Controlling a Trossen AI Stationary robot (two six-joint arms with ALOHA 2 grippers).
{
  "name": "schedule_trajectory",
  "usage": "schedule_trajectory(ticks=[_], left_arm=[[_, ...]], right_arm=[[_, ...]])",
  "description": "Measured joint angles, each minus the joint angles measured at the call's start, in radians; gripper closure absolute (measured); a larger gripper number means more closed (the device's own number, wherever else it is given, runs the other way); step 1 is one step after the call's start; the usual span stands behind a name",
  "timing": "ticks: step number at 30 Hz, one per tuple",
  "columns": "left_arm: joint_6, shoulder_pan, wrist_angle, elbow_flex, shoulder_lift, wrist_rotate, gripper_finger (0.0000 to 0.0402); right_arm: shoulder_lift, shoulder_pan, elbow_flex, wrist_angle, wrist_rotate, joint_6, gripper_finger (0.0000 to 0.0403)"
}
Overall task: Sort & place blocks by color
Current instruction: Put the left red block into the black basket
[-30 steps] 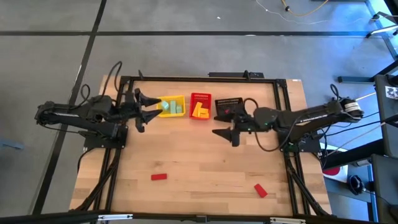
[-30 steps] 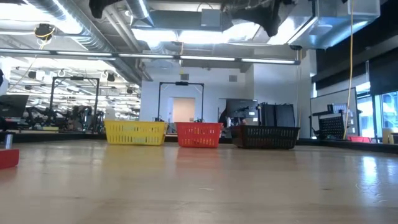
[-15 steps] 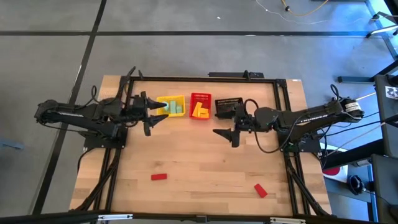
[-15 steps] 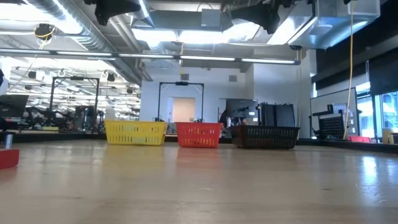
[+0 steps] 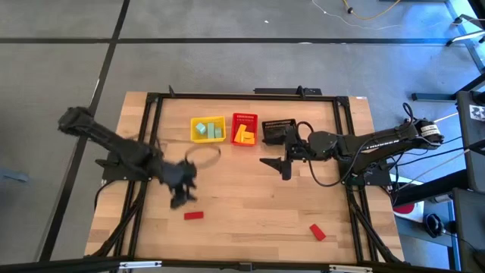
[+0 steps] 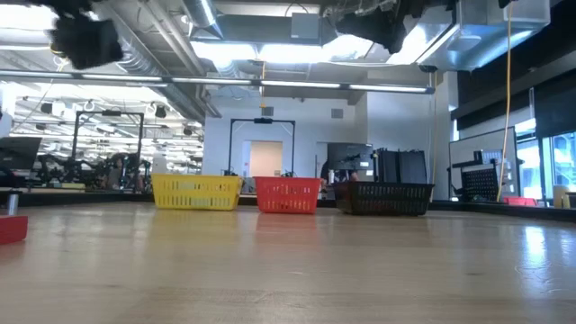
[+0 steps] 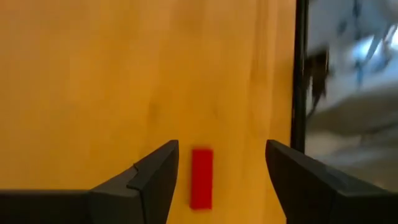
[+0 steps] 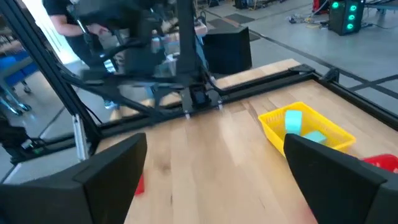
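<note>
Left claw [image 7: 217, 180] open, red block [image 7: 201, 177] below its fingers.

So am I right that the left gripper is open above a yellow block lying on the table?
Not quite: the block is red, not yellow, as the left wrist view shows. The rest holds: the left gripper is open above it, and it lies on the table.

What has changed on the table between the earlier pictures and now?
The left gripper swung away from the yellow mesh basket toward the small flat red block, fingers open, nothing held. The right gripper, the baskets and the blocks stayed put.
</note>
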Motion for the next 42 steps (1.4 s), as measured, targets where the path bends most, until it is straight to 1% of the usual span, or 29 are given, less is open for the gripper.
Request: schedule_trajectory(ticks=[4, 6, 8, 11, 13, 16, 18, 21, 26, 28, 29, 32, 33, 34, 36, 39, 42], left_arm=[[-0.029, -0.157, -0.011, 0.054, 0.181, -0.066, 0.0170], [-0.028, -0.215, -0.011, 0.080, 0.279, -0.125, 0.0170], [-0.028, -0.253, -0.011, 0.103, 0.378, -0.164, 0.0170], [-0.037, -0.274, -0.019, 0.141, 0.508, -0.181, 0.0170], [-0.060, -0.276, -0.019, 0.157, 0.572, -0.182, 0.0170], [-0.094, -0.271, -0.020, 0.163, 0.631, -0.176, 0.0170], [-0.118, -0.268, -0.019, 0.163, 0.656, -0.150, 0.0170], [-0.135, -0.268, -0.021, 0.163, 0.680, -0.130, 0.0170], [-0.152, -0.266, -0.024, 0.169, 0.706, -0.130, 0.0175], [-0.152, -0.260, -0.025, 0.168, 0.707, -0.123, 0.0196], [-0.153, -0.253, -0.027, 0.168, 0.707, -0.121, 0.0213], [-0.142, -0.234, -0.040, 0.165, 0.691, -0.113, 0.0283], [-0.124, -0.224, -0.045, 0.163, 0.680, -0.105, 0.0307], [-0.102, -0.216, -0.051, 0.161, 0.668, -0.105, 0.0316], [-0.052, -0.189, -0.072, 0.160, 0.629, -0.126, 0.0316], [0.046, -0.136, -0.107, 0.160, 0.546, -0.195, 0.0316], [0.160, -0.053, -0.141, 0.160, 0.445, -0.277, 0.0316]], right_arm=[[0.000, 0.000, 0.000, -0.042, 0.019, -0.020, 0.0022], [0.000, 0.000, 0.000, -0.051, 0.019, -0.024, 0.0022], [0.000, -0.002, 0.000, -0.069, 0.019, -0.025, 0.0022], [0.000, -0.002, 0.000, -0.095, 0.019, -0.022, 0.0022], [0.000, -0.002, 0.000, -0.111, 0.019, -0.022, 0.0022], [0.000, -0.002, 0.000, -0.138, 0.019, -0.022, 0.0022], [0.000, -0.002, 0.000, -0.153, 0.020, -0.022, 0.0022], [0.000, -0.002, 0.000, -0.159, 0.020, -0.026, 0.0022], [0.000, -0.002, 0.000, -0.158, 0.020, -0.049, 0.0022], [0.000, -0.002, 0.000, -0.159, 0.020, -0.050, 0.0022], [0.000, -0.002, 0.000, -0.159, 0.020, -0.051, 0.0022], [0.000, -0.002, 0.000, -0.164, 0.020, -0.049, 0.0022], [0.000, -0.002, 0.000, -0.169, 0.020, -0.049, 0.0022], [0.000, -0.002, 0.000, -0.176, 0.020, -0.047, 0.0022], [0.000, -0.002, 0.000, -0.192, 0.019, -0.036, 0.0022], [-0.001, -0.002, 0.000, -0.232, 0.018, 0.009, 0.0022], [-0.002, -0.001, 0.000, -0.282, 0.015, 0.070, 0.0022]])
